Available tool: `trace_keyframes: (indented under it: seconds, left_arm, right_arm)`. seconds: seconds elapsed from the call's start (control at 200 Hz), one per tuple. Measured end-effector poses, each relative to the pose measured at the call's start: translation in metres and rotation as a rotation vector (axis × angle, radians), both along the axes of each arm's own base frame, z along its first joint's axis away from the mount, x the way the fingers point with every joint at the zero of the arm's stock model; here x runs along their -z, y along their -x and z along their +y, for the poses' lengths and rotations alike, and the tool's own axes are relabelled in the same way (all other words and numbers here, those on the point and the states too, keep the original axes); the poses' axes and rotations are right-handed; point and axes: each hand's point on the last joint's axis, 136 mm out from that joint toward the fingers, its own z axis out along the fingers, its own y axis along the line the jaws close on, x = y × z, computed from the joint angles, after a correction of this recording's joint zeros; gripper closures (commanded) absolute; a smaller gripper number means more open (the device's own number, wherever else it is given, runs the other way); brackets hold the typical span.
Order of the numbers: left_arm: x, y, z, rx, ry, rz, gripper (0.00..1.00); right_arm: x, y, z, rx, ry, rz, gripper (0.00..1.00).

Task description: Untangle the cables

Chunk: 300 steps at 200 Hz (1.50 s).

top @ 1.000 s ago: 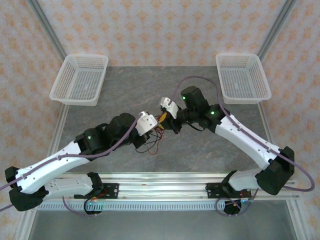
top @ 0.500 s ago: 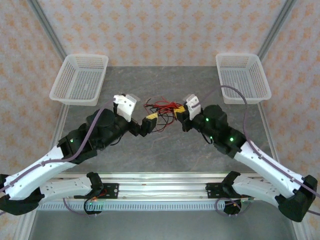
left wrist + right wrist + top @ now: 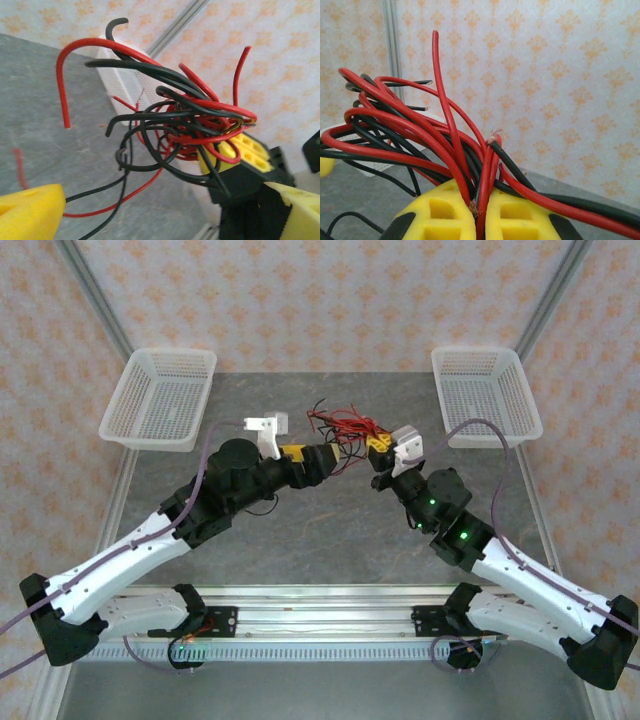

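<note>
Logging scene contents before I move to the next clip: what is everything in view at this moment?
cables: one tangled bundle, red and black strands, far middle of the table
left basket: one, white mesh, far-left corner
right basket: one, white mesh, far-right corner
table: one, grey stone pattern
right gripper: yellow fingers, shut on the cables
left gripper: yellow fingers apart, at the bundle's left side
</note>
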Motion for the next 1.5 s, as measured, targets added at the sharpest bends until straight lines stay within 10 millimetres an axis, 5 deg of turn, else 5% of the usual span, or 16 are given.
trace_keyframes:
  seconds: [0.335, 0.651, 0.766, 0.981, 1.051, 1.276, 1.501]
  left_arm:
    - [-0.026, -0.012, -0.018, 0.074, 0.256, 0.032, 0.01]
    - [-0.009, -0.039, -0.027, 0.100, 0.312, 0.113, 0.02]
    - [-0.005, -0.049, -0.025, 0.091, 0.330, 0.137, 0.26]
    - [-0.014, -0.056, -0.022, 0.109, 0.403, 0.142, 1.00]
    - [-0.015, -0.056, -0.022, 0.114, 0.413, 0.139, 1.00]
    - [-0.006, -0.056, -0.022, 0.119, 0.332, 0.122, 1.00]
    - [-0.003, -0.049, -0.017, 0.136, 0.145, 0.052, 1.00]
  right_arm:
    - [0.000, -0.006, 0.010, 0.001, 0.061, -0.052, 0.97]
    - [0.008, -0.005, 0.024, -0.032, 0.112, -0.060, 0.97]
    - [0.003, -0.002, 0.027, -0.045, 0.108, -0.071, 0.97]
    - [0.004, -0.002, 0.028, -0.049, 0.112, -0.064, 0.96]
    - [0.003, -0.002, 0.028, -0.048, 0.112, -0.062, 0.95]
    - [-0.003, -0.003, 0.024, -0.033, 0.063, 0.048, 0.51]
    - [-0.019, 0.001, 0.010, -0.013, 0.003, 0.216, 0.28]
